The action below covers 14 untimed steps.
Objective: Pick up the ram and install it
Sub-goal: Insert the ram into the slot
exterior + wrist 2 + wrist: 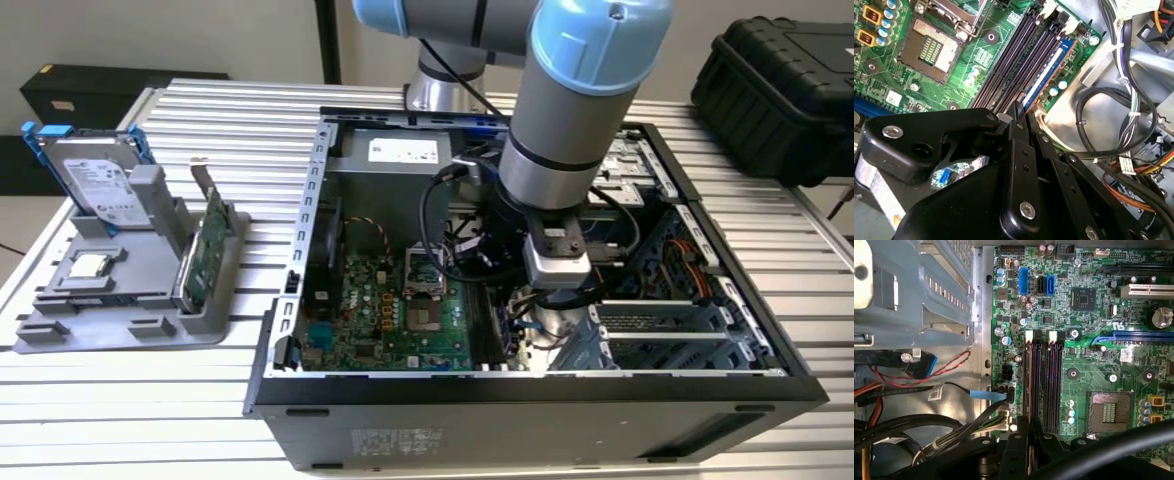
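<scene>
Inside the computer case (307, 250), fingers (1019, 117) hide the ram's (1046, 75) near end.

Table (200, 105): ribbed aluminium slats, silver.
Wall (160, 35): plain, pale.
Rear right of ext. view: black hard case (781, 85).
Rear left: black box (80, 95).

Light is even & bright from above on the table (200, 110); inside the case (307, 250) it's dimmer, my arm (574, 110) shades the board. My gripper (1021, 112) looms dark & soft-focus up close in both wrist views. Motherboard (1089, 370) looks sharp, slight glare on metal.
</scene>
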Motion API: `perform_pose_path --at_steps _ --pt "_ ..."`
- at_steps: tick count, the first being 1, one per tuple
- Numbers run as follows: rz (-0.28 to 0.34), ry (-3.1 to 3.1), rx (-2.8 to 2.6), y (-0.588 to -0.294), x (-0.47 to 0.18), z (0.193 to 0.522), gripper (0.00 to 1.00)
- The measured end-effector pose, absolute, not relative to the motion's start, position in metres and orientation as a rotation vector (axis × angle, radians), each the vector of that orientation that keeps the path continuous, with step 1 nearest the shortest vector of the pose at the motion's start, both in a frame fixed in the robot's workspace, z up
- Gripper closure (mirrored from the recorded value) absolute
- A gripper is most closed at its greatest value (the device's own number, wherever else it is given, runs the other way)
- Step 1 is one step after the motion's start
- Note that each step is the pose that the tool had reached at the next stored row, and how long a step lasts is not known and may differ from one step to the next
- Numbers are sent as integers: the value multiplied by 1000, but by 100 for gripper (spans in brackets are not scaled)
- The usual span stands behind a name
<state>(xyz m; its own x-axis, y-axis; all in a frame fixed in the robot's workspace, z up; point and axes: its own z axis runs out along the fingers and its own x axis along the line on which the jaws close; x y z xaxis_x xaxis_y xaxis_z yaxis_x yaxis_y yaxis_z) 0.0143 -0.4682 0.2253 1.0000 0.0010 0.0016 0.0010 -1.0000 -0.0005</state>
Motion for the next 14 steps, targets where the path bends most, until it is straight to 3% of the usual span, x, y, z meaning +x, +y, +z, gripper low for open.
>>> perform_pose_path --at_steps 14 --pt "-3 -2 -3141 -468 15 223 100"
